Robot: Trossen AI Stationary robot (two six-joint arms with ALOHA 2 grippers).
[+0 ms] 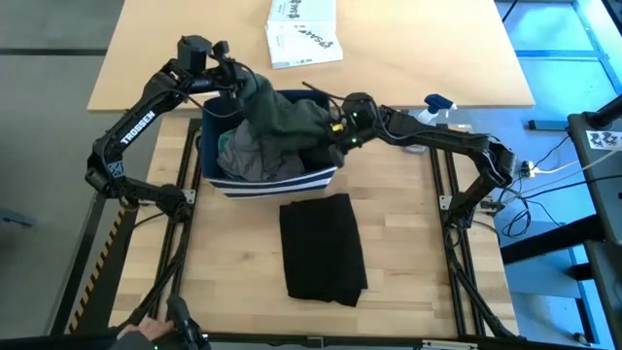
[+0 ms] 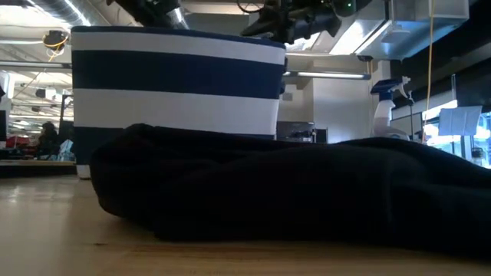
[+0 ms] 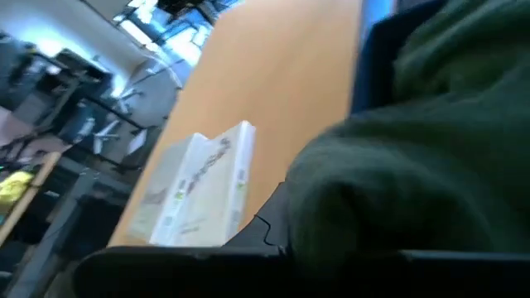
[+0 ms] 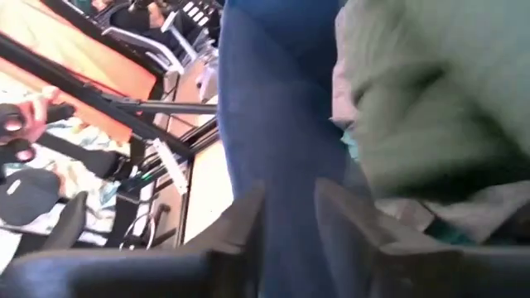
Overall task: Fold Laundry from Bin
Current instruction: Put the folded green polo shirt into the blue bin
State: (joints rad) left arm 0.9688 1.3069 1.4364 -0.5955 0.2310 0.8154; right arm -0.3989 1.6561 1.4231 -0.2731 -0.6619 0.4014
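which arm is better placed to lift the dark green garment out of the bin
Left, probably. The left hand is shut on the dark green garment, raised over the bin. The right hand is parted with nothing between its fingers.

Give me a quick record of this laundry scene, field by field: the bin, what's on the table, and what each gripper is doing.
bin: striped navy bin at the table's far middle, holding a grey garment
lifted item: dark green garment draped up out of the bin
left gripper: left gripper shut on the dark green garment above the bin's far left corner
right gripper: right gripper slightly open over the bin's right side, holding nothing visible
folded: black garment flat on the table in front of the bin
background: white printed box; spray bottle
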